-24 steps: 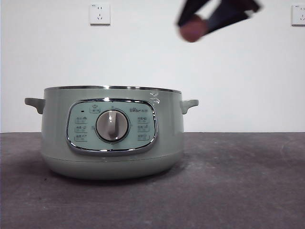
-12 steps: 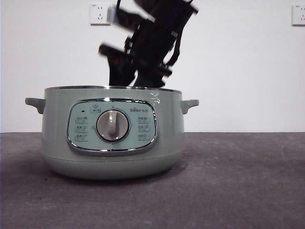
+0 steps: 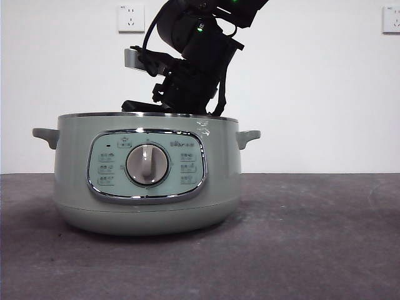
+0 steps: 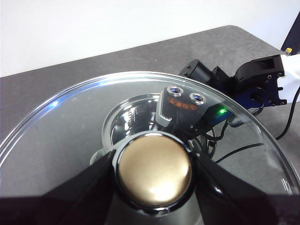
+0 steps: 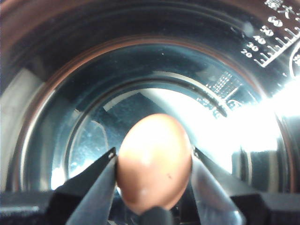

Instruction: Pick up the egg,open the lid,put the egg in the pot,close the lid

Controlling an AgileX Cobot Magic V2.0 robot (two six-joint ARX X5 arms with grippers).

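Right gripper (image 5: 152, 187) now lowered inside the pot (image 3: 147, 181), where a second ago it hung above, fingers clamped on the egg (image 5: 153, 161). Left gripper (image 4: 153, 171) aloft, pinching the lid (image 4: 70, 126) by its knob. Release pending, then closing.

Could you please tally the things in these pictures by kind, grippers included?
Pots: 1, the pot
Lids: 1, the lid
Eggs: 1, the egg
Grippers: 2, the left gripper and the right gripper
Wall sockets: 2
Total: 7
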